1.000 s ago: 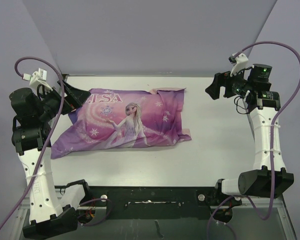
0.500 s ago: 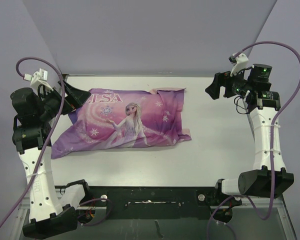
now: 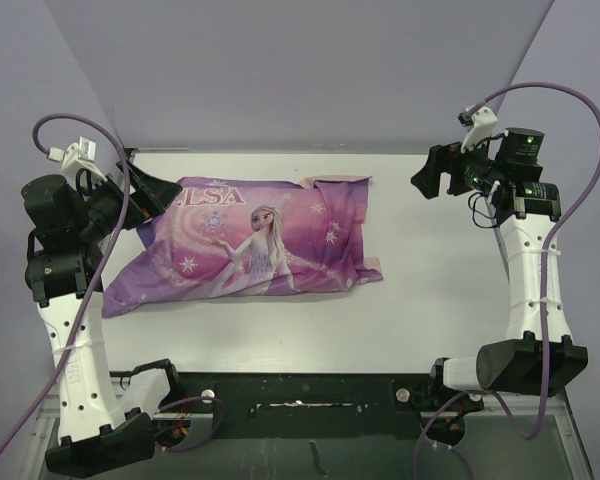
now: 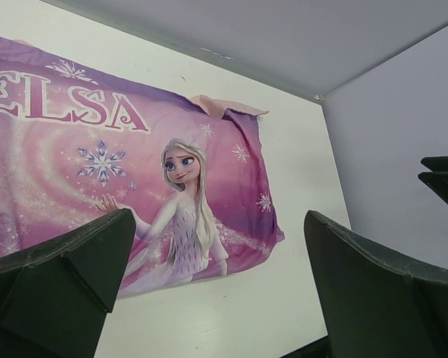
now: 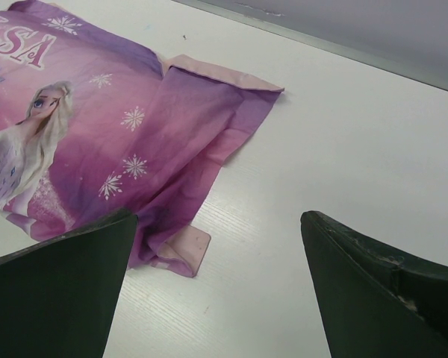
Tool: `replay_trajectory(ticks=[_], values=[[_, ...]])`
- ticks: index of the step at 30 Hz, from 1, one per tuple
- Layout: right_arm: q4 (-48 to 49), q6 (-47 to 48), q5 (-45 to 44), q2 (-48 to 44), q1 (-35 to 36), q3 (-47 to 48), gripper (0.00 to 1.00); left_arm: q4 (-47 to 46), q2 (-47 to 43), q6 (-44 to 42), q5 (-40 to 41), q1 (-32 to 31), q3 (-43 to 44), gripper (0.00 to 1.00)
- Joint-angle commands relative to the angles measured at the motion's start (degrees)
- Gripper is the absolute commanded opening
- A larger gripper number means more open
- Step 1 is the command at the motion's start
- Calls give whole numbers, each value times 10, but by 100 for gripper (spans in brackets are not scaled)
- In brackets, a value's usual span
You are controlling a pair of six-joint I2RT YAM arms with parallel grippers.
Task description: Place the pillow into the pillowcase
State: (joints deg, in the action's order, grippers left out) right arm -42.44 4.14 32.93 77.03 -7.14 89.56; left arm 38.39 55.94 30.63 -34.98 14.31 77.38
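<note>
The purple-pink pillowcase [image 3: 250,245] with the Elsa print and "ELSA" lettering lies plump on the white table, left of centre. It also shows in the left wrist view [image 4: 127,171] and the right wrist view [image 5: 112,127], with pale pink reverse folded out at its right corners. The pillow itself is hidden; no cream-beige fabric shows. My left gripper [image 3: 145,190] is open and empty, raised at the pillowcase's upper left corner. My right gripper [image 3: 432,175] is open and empty, raised to the right of the pillowcase, apart from it.
The white table [image 3: 440,290] runs to a grey back wall. The arm bases and a dark rail [image 3: 300,395] sit along the near edge. Purple cables loop above both arms.
</note>
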Motion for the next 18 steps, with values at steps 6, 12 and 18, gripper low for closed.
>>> replay_trajectory(ticks=[6,12,18], values=[[31,-4,-10,-3,-1,7,98,-28,2,-12,-7,0,4,98],[31,-4,-10,-2,0,8,98,-30,3,-12,-7,0,3,98],[31,-3,-11,-2,0,8,98,-29,4,-12,-7,0,2,98]])
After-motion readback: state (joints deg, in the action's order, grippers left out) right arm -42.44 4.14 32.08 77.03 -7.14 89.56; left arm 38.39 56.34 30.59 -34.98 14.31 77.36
